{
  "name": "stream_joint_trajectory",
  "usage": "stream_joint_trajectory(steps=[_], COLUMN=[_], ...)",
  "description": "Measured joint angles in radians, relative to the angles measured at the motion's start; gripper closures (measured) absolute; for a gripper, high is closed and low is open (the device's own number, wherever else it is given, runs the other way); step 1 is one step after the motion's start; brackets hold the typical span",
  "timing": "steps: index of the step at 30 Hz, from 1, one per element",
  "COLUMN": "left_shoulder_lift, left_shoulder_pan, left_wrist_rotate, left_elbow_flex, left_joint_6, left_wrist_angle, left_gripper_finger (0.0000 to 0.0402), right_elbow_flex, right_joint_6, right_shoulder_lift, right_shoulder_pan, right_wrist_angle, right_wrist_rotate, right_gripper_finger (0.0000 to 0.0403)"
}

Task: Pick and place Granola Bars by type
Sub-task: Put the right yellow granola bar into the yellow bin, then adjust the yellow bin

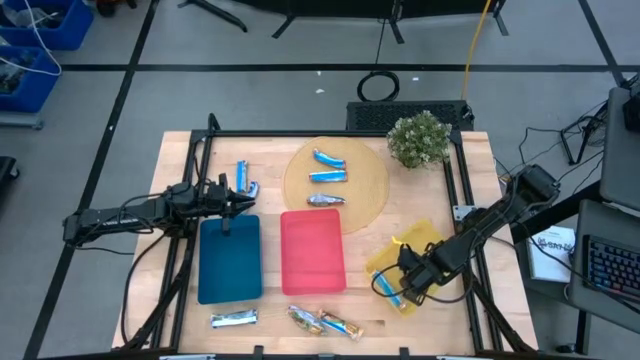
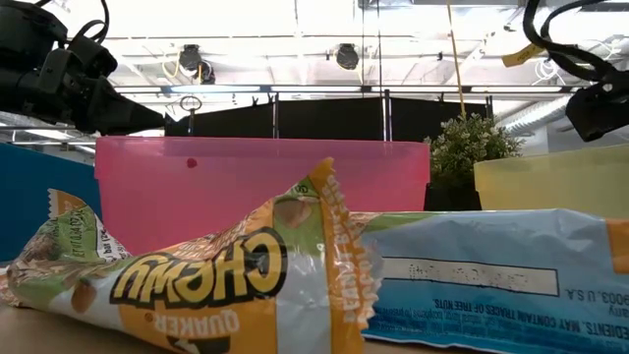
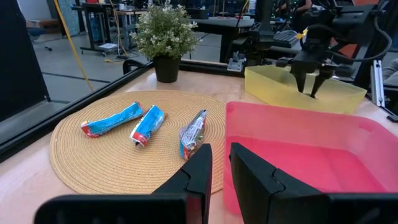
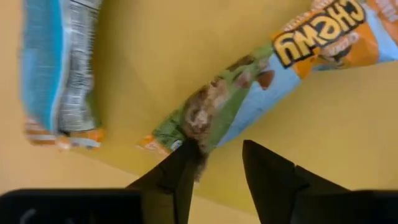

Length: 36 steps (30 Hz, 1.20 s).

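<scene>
Two wrapped granola bars lie in the yellow tray (image 1: 425,240): a Chewy bar (image 4: 261,93) and a blue-and-silver bar (image 4: 59,68). My right gripper (image 4: 217,162) is open above them, pointing down; it also shows in the left wrist view (image 3: 308,84). My left gripper (image 3: 217,165) is slightly open and empty, over the far edge of the blue tray (image 1: 230,265). Three bars (image 1: 328,176) lie on the round woven mat (image 3: 112,149). Two blue bars (image 1: 243,178) lie far of the blue tray. Three more bars (image 1: 300,320) lie by the near edge. My right gripper has one fingertip (image 4: 183,155) over the green-brown end (image 4: 199,121) of the Chewy bar, which lies flat on the yellow tray's floor. Whether the fingertip touches the wrapper, I cannot tell. Nothing is between the two fingers.
The red tray (image 1: 312,250) lies between the blue and yellow trays. A potted plant (image 1: 418,138) stands at the far right corner. A black frame (image 1: 330,133) runs around the table. In the low view the near bars (image 2: 197,275) fill the foreground.
</scene>
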Motion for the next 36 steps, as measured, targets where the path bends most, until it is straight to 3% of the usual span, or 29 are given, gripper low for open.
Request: stream_joint_trajectory(steps=[8, 12, 16, 19, 24, 36], left_shoulder_lift=[0.000, 0.000, 0.000, 0.000, 0.000, 0.000], left_shoulder_pan=[0.000, 0.000, 0.000, 0.000, 0.000, 0.000], left_wrist_rotate=[0.000, 0.000, 0.000, 0.000, 0.000, 0.000], left_elbow_flex=[0.000, 0.000, 0.000, 0.000, 0.000, 0.000], left_joint_6=[0.000, 0.000, 0.000, 0.000, 0.000, 0.000], left_wrist_angle=[0.000, 0.000, 0.000, 0.000, 0.000, 0.000], left_gripper_finger=[0.0339, 0.0339, 0.0339, 0.0339, 0.0339, 0.0339], right_elbow_flex=[0.000, 0.000, -0.040, -0.120, -0.254, -0.283], right_joint_6=[0.069, 0.068, 0.055, 0.009, -0.070, -0.249], right_shoulder_lift=[-0.124, -0.182, -0.196, -0.195, -0.199, -0.198], right_shoulder_pan=[0.000, -0.001, -0.043, -0.097, -0.203, -0.392], right_wrist_angle=[0.001, -0.097, -0.174, -0.093, 0.096, 0.059], right_wrist_rotate=[0.016, 0.147, 0.182, 0.178, 0.148, 0.290], right_gripper_finger=[0.0287, 0.0305, 0.0351, 0.0394, 0.0401, 0.0403])
